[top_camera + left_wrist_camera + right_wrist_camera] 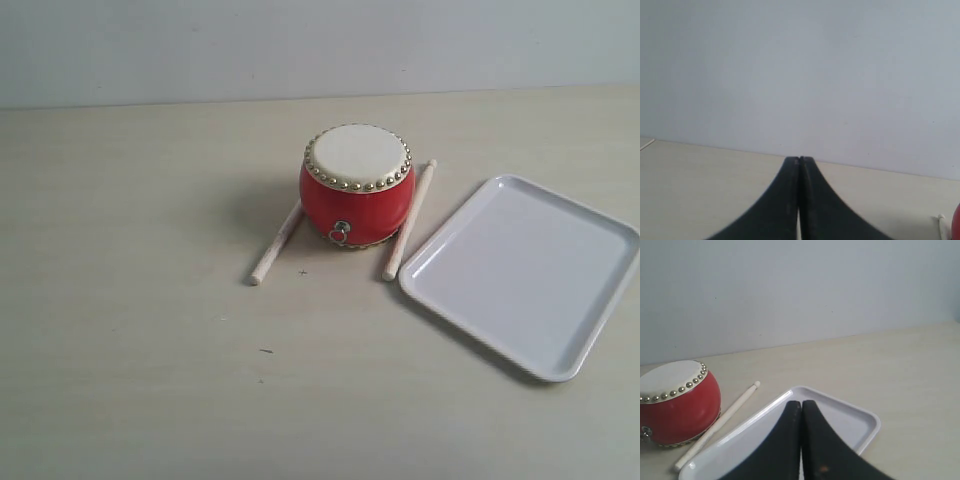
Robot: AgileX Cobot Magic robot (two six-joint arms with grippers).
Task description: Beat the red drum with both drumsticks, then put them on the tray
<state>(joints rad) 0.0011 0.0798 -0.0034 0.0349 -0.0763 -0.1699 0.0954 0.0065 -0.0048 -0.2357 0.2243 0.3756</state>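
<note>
Centrally, a red drum [356, 186] sits between two drumsticks [277, 243] [408, 222] beside a tray [520, 270] (left pincer [799, 159], right pincer [801, 403]: both pressed together).

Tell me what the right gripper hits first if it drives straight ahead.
Probably the flat white plastic tray, near its far rim: the shut right gripper points over it. Depth is unclear; it might clear the rim and meet the pale table instead.

The drum [357, 190] stands between the left drumstick [275, 245] and the right drumstick [410, 222], with the tray [520, 270] just right.
</note>
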